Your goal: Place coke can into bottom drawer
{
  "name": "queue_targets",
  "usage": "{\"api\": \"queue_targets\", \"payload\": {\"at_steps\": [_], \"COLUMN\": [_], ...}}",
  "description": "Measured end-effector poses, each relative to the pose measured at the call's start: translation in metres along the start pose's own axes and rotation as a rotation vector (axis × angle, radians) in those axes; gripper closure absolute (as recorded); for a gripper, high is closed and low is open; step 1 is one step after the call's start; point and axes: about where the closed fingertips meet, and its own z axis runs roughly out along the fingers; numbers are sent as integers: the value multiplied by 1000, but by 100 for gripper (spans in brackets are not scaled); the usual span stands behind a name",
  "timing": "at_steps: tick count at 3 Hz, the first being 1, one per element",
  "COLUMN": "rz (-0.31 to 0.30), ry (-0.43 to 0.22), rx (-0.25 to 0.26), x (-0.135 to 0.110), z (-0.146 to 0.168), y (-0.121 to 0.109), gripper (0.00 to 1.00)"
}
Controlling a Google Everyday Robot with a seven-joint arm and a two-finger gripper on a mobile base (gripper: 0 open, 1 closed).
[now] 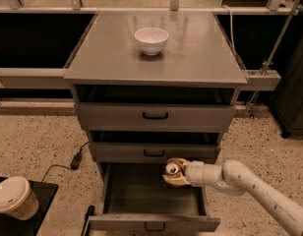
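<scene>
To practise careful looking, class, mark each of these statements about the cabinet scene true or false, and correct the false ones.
1. The white bowl stands on the cabinet top. True.
2. The bottom drawer is pushed shut. False: it is pulled open and its grey interior shows.
3. The gripper holds the coke can over the open bottom drawer, towards its back right. True.
4. The paper cup sits inside the bottom drawer. False: it stands on a black surface at the lower left, apart from the cabinet.
</scene>
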Motion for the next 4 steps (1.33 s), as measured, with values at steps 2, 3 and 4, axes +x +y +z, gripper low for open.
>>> {"api": "queue_targets", "payload": {"at_steps": [2, 3, 4], "rz": [41, 100, 128], "ry": [-22, -52, -26], "rx": [-10, 5, 33], "x": [27, 74, 114], "z": [9, 37, 75], "y": [12, 19, 19], "gripper": [100, 100, 100]}}
